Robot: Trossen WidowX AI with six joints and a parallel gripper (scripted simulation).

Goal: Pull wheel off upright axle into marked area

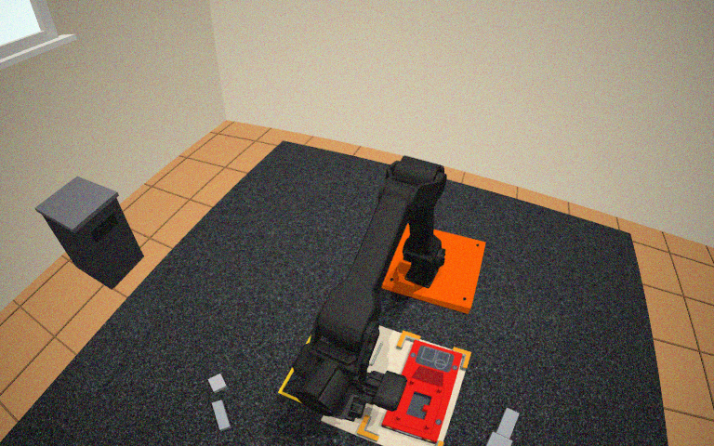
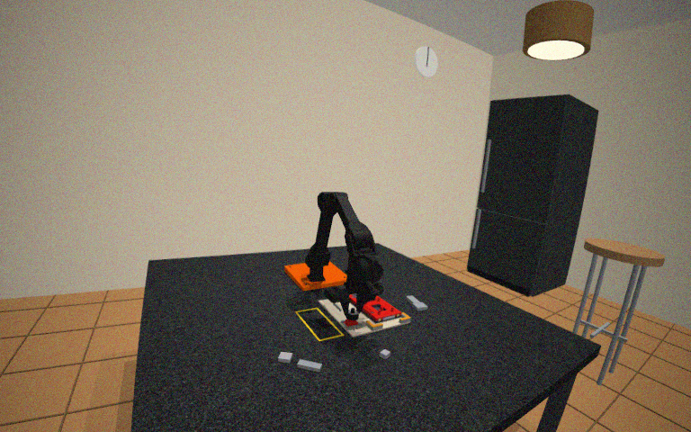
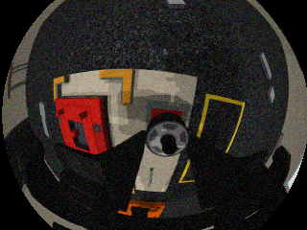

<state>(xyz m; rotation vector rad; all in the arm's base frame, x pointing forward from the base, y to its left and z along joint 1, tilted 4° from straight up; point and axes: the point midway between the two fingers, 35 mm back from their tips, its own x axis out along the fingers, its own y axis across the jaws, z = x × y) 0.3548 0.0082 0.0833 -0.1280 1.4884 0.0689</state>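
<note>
The wheel (image 3: 155,139) (image 2: 352,309), with a grey spoked face and black tyre, sits over a small red base (image 3: 166,113) (image 2: 350,322) on the cream board (image 3: 184,86). The axle itself cannot be made out. My gripper (image 3: 166,136) (image 2: 352,311) points down with a fingertip against each side of the wheel, shut on it. No lift of the wheel can be made out. The marked area, a yellow outline (image 3: 225,99) (image 2: 308,326) (image 1: 288,397), lies beside the board with nothing in it. In the top view the arm hides the wheel and fingertips.
A red plate-like part (image 1: 447,375) (image 2: 388,311) (image 3: 98,120) lies on the board close to the gripper, with orange corner brackets around it. Several light grey blocks lie around, two (image 1: 220,415) beyond the outline. The arm stands on an orange base plate (image 1: 463,273).
</note>
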